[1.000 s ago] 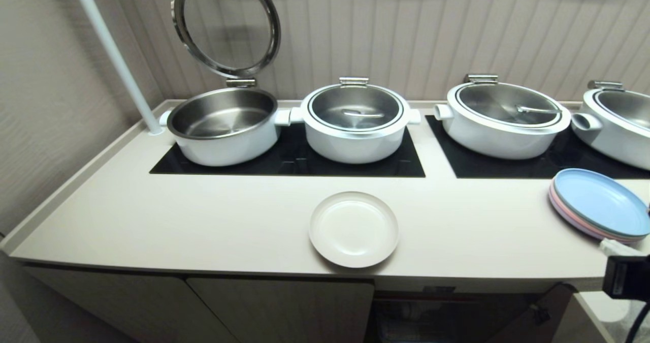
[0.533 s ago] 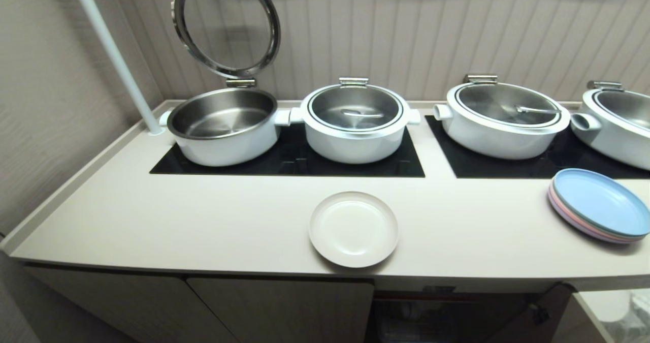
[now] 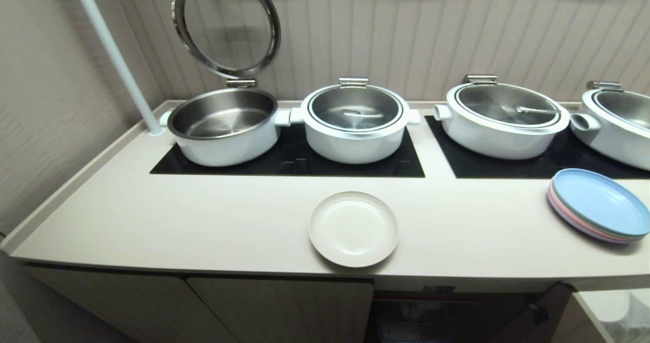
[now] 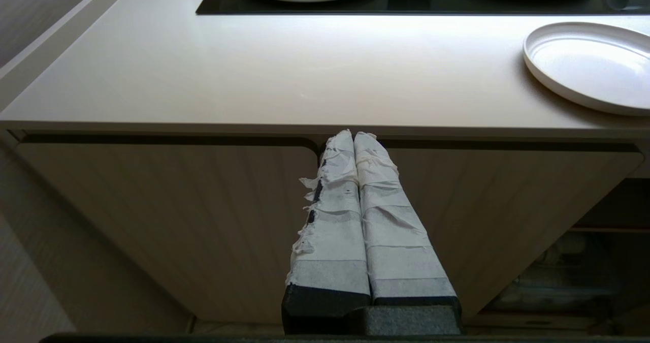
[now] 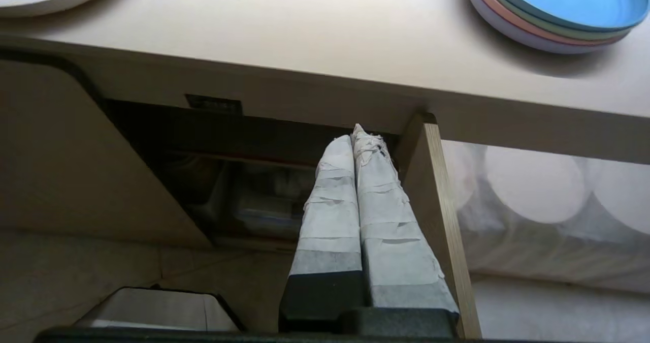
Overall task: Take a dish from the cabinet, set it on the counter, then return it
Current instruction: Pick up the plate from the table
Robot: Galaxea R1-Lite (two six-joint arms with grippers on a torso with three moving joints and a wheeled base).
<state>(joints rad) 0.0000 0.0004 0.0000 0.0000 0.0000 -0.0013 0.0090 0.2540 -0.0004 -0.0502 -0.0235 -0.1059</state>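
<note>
Plate (image 3: 353, 229) sitting lower centre on counter (image 3: 203, 216); right gripper (image 5: 359, 135), pressed together empty, withdrawn below frame; you are returning it next.

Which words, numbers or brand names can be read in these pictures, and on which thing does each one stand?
No text can be read anywhere.
Small black label under the counter edge, above the open cabinet: it may carry characters, but they are too small and blurred to read.
Pots, cream plate and coloured plates: no markings visible.
</note>
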